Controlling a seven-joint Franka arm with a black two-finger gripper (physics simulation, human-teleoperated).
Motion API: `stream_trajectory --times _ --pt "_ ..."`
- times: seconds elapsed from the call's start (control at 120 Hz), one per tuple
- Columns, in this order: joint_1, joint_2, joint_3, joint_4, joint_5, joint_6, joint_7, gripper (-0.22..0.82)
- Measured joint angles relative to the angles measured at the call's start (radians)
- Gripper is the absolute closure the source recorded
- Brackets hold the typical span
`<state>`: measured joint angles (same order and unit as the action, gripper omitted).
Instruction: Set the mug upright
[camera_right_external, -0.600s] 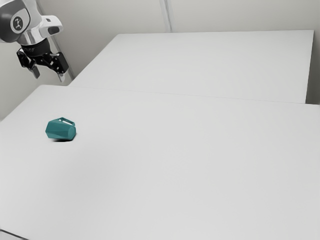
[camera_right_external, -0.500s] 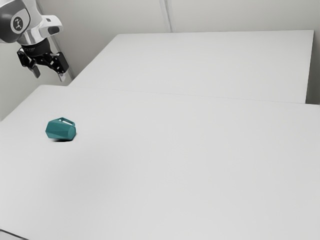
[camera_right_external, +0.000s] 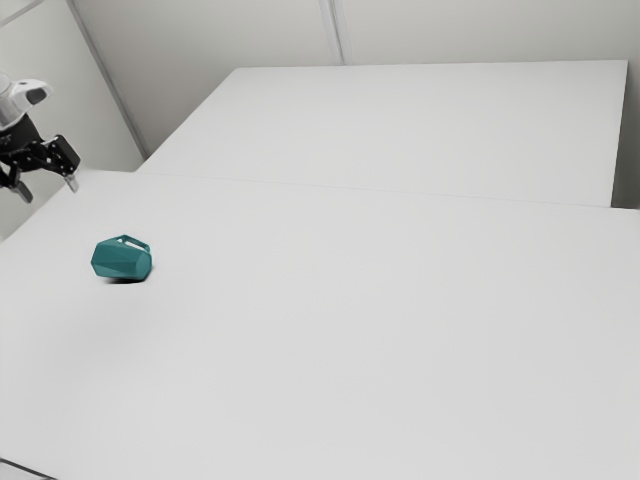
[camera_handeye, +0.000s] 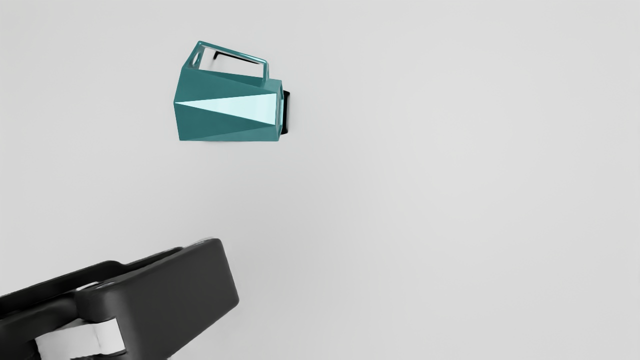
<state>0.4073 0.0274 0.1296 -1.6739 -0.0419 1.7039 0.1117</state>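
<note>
One teal mug (camera_right_external: 122, 259) to stand up, and not upright at present: lying on its side on the white table (camera_right_external: 350, 320), toward the exterior view's left, with its handle (camera_handeye: 266, 71) jutting from the flank. In the exterior view, pointing one flat end toward the view's right; hard to say for certain from here, base or mouth. As for the gripper (camera_right_external: 47, 188), seen up at the exterior view's left edge, well apart from the mug, with fingertips spread and nothing held between them. In the wrist view, likewise bare table between the mug and the dark finger (camera_handeye: 182, 295). By the look of things, short of the goal, with no part of the uprighting to be credited in the mug's present pose. Impossible to tell from these pictures about any earlier try. Left to do, in all likelihood: reach over to the mug, close on body or handle, lift a little, turn through to vertical, set down squarely on the base, then let go and back off. Probably best to sort out base from mouth before turning, so as not to end up with an upside-down mug. Until then, far from finished.
</note>
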Motion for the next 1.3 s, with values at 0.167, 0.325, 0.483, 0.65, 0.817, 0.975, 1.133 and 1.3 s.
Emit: stream_trajectory --times 0.167,0.325,0.483,0.65,0.817,0.975,1.133,1.3 --pt "0.101 0.196 0.008 0.13 -0.148 -0.002 0.079 0.0" --pt "0.179 0.373 0.01 0.253 -0.284 -0.009 0.18 0.0" --pt "0.22 0.527 0.009 0.386 -0.372 -0.056 0.278 0.0" --pt "0.255 0.624 -0.001 0.453 -0.435 -0.096 0.371 0.0" --pt "0.265 0.699 -0.007 0.513 -0.483 -0.124 0.447 0.0" --pt "0.266 0.763 -0.007 0.571 -0.523 -0.135 0.507 0.0" --pt "0.267 0.803 -0.014 0.598 -0.557 -0.14 0.555 0.0" --pt "0.269 0.815 -0.015 0.585 -0.593 -0.143 0.592 0.0"
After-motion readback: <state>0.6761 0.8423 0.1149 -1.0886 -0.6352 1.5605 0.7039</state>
